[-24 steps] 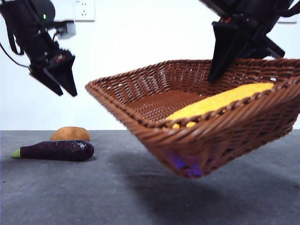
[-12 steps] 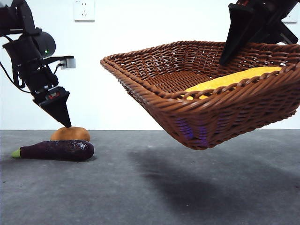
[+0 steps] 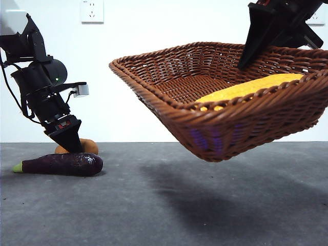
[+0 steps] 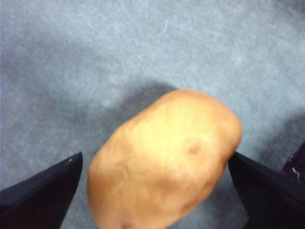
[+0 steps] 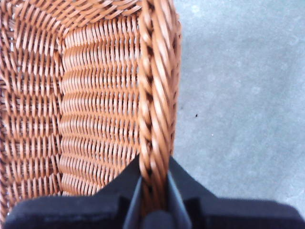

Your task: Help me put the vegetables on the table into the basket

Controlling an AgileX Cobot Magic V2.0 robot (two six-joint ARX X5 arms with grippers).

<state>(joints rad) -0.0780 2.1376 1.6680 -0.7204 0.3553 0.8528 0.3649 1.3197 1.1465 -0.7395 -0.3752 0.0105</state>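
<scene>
The rounded orange-brown potato [image 4: 164,157] lies on the grey table [image 4: 95,57], and my left gripper [image 4: 153,157] is open with one jaw on each side of it. In the front view that gripper [image 3: 70,144] reaches down at the far left, its tip in front of the potato [image 3: 90,146], just behind the dark purple eggplant [image 3: 64,164]. My right gripper [image 5: 153,177] is shut on the braided rim of the wicker basket [image 5: 155,86]. It holds the basket [image 3: 230,128] tilted in the air at the upper right [image 3: 247,57]. The yellow corn cob [image 3: 251,88] lies inside.
The table [image 3: 154,205] stretches bare beneath the raised basket, which casts a shadow on it. A white wall with a power outlet [image 3: 92,10] stands behind. A sliver of the eggplant [image 4: 298,164] shows beside the left gripper's jaw.
My left gripper has come down from mid-air to the potato, jaws now around it. The basket rose in the right gripper a second ago and has since stayed about level.
</scene>
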